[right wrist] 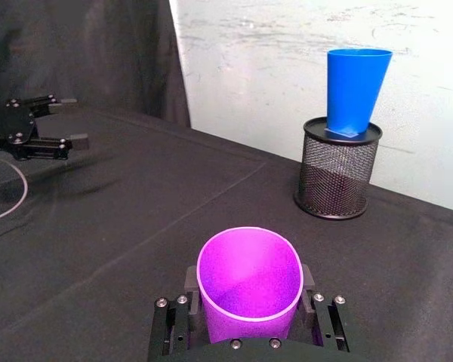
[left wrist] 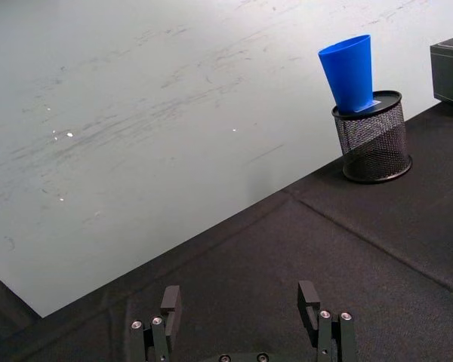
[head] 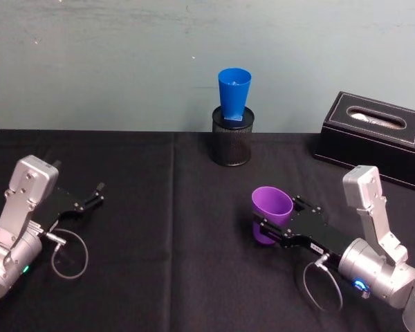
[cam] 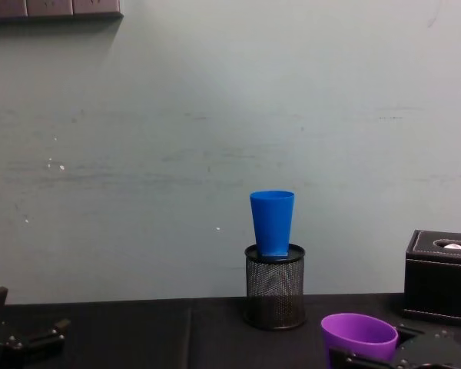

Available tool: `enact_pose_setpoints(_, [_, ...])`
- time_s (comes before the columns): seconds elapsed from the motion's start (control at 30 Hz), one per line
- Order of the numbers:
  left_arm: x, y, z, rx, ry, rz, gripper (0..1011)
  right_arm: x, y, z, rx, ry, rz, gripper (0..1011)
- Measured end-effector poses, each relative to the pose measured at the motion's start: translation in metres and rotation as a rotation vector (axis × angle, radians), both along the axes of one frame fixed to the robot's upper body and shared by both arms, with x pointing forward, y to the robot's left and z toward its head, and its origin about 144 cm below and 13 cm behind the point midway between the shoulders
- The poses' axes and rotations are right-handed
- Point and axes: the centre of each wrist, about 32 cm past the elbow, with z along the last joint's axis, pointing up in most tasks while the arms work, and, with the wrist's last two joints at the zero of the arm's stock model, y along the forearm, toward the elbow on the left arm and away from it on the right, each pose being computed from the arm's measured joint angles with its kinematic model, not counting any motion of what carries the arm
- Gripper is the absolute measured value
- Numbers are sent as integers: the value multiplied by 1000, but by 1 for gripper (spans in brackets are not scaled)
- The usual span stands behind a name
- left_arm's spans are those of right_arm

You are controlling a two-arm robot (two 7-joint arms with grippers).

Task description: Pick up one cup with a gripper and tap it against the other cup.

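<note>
Purple cup (head: 271, 205): upright, grasped by the right end effector (head: 277, 213), front right of the worktop (head: 159, 228). Blue cup (head: 234, 91): atop the mesh pen holder (head: 231, 142), rear centre. Left end effector (head: 97, 194): released, front left.

mesh pen holder (head: 232, 146): black wire, round, standing upside down in the upper middle of the head frame, back of the desk, close to the wall
tissue box (head: 373, 138): black with pale stitching, something white in the top slot, upper right, well apart from the holder
desk (head: 159, 228): black cloth all over, one seam running front to back
wall (head: 124, 62): pale grey-green, pretty scuffed
wall plates (cam: 54, 8): grey, top left corner of the chest frame
</note>
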Motion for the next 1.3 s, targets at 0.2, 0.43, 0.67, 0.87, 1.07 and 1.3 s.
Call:
enact_pose_setpoints(0.2, [0, 0, 0, 0, 0, 0, 1011, 0, 0, 0, 0, 0, 0, 734])
enact_pose_setpoints(0.43, [0, 0, 0, 0, 0, 0, 1011, 0, 0, 0, 0, 1, -1, 735])
enact_pose_setpoints(0.67, [0, 0, 0, 0, 0, 0, 1011, 0, 0, 0, 0, 1, -2, 885])
enact_pose_setpoints(0.87, [0, 0, 0, 0, 0, 0, 1011, 0, 0, 0, 1, 2, -3, 1002])
enact_pose_setpoints(1.07, [0, 0, 0, 0, 0, 0, 1011, 0, 0, 0, 1, 2, -3, 1003])
enact_pose_setpoints(1.3, [0, 0, 0, 0, 0, 0, 1011, 0, 0, 0, 1, 2, -4, 1003])
